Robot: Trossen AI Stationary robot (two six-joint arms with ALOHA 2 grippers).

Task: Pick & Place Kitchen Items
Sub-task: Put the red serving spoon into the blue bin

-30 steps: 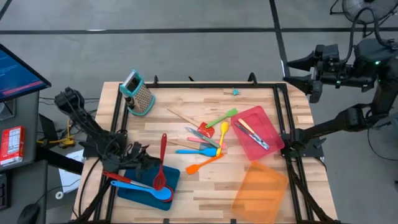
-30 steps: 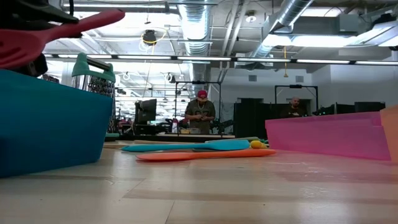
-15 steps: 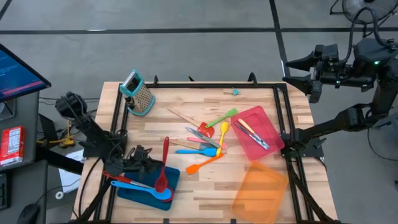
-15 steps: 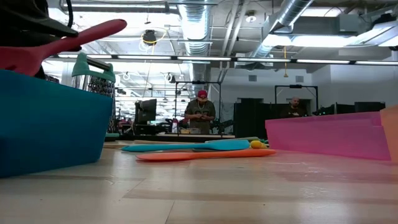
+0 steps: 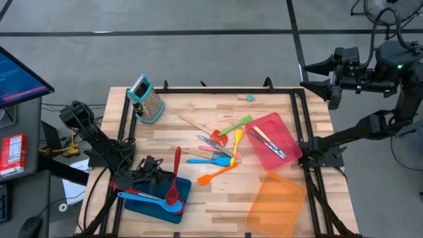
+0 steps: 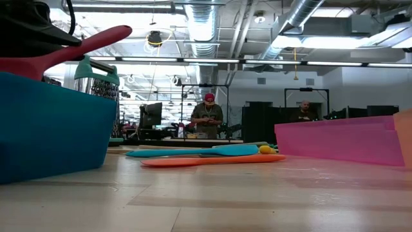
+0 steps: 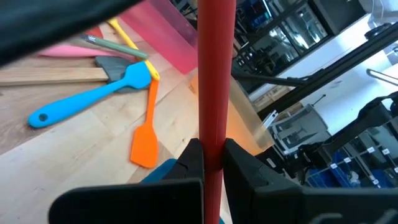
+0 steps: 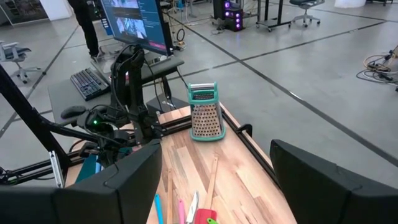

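My left gripper (image 5: 164,177) is shut on a red slotted turner (image 5: 174,173) above the blue tray (image 5: 188,188) at the table's near left. The turner's head (image 5: 170,196) is over the tray, beside a blue spoon (image 5: 149,198) lying in it. In the low view the head is partly hidden behind the tray wall (image 6: 51,129) and the handle (image 6: 96,40) slants up. More utensils (image 5: 218,151) lie loose at the table's middle. My right gripper (image 5: 310,76) waits open in the air beyond the far right corner. My left gripper pinches the red turner's handle about midway (image 7: 211,134) between its two fingers (image 7: 191,160). The fingers come from the table's left and lie across the handle. The turner is tilted, head low in the blue tray and free end (image 5: 177,151) higher. I cannot tell whether the head touches the tray.
A red tray (image 5: 281,125) with a few utensils sits at the right, an orange tray (image 5: 276,203) near the right corner, and a box grater (image 5: 149,100) at the far left. Black frame rails run along the table's edges. People stand in the room behind.
My left gripper has moved down and slightly toward the near edge, still shut on the red turner. The turner's head has sunk slightly, and its handle has tipped a little flatter.
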